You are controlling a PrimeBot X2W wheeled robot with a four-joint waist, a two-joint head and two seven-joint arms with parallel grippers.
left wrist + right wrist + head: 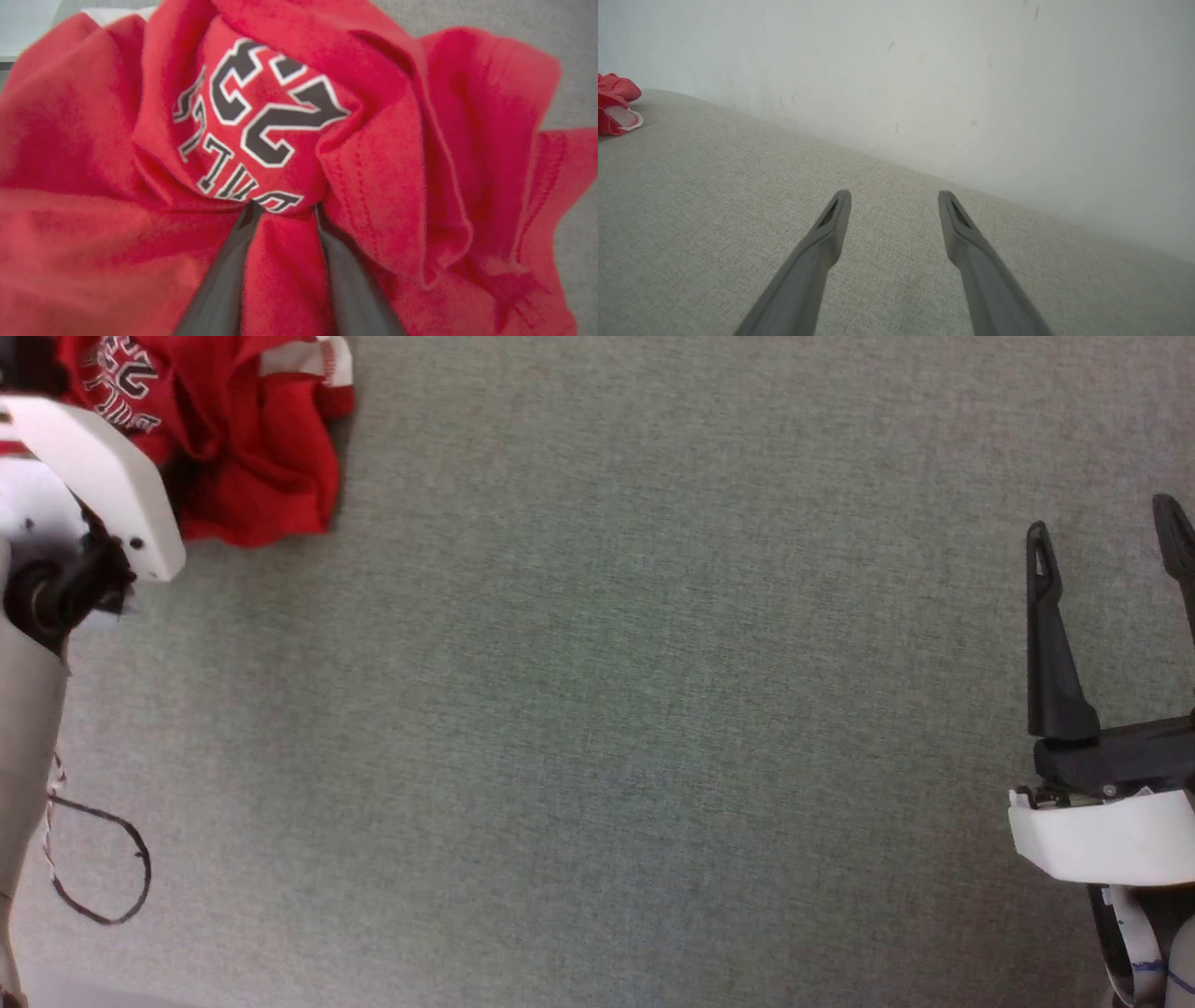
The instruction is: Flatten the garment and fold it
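Shorts (252, 457) of bright red soft cloth lie crumpled in a heap at the far left of the bench (653, 709), a flat surface covered in grey-green woven fabric. On top of the heap sits the black, white-outlined print (121, 383), and a white side stripe (299, 359) shows at the heap's far edge. The left arm's white wrist cover (103, 467) hangs over the near left part of the heap, and a thin black wire (103, 868) loops beside that arm lower down.

From the left wrist, the left claw (286, 212) is pushed into the shorts (397, 163). Its two dark fingers (219, 280) stand apart, with a ridge of red cloth between them and their tips buried just under the print (261, 121). Whether they are pinching that ridge cannot be told.

The right claw (1102, 523) hovers at the right side of the bench, well apart from the shorts, its fingers spread wide and holding nothing. From the right wrist, that claw (894, 196) points over bare bench fabric (714, 210) toward a white wall (971, 70), with the shorts (614, 98) far off at the left edge.
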